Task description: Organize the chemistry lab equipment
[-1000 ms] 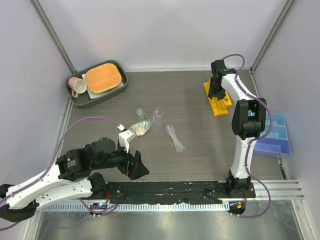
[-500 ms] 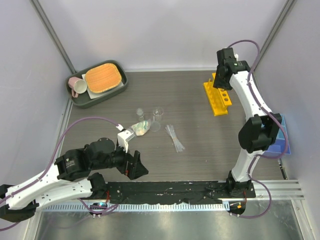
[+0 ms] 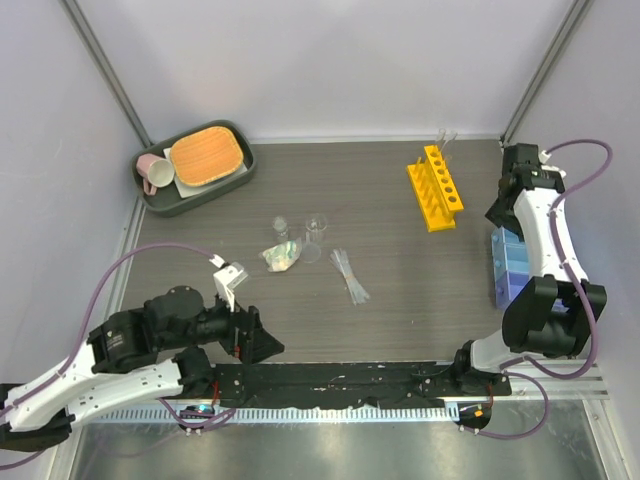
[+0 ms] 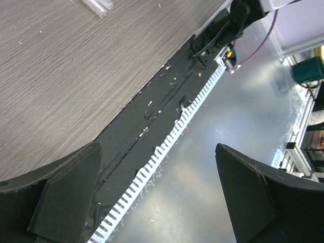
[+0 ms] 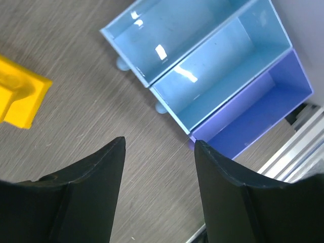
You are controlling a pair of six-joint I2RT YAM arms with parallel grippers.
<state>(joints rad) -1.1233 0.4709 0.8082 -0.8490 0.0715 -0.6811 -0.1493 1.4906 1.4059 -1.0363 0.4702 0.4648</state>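
Pinch the thin clear tubes softly across the middle. Light, slippery and easy to crack. Holding nothing now, with left gripper and right gripper both spread apart.

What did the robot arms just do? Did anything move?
The right gripper left the yellow rack, lifted, and swung right. It now hangs open and empty over the blue tray. Thin clear tubes now show at the rack's far end. The left gripper, open, drew back a little toward its base. The beakers, pipette bundle and grey tray stayed put.
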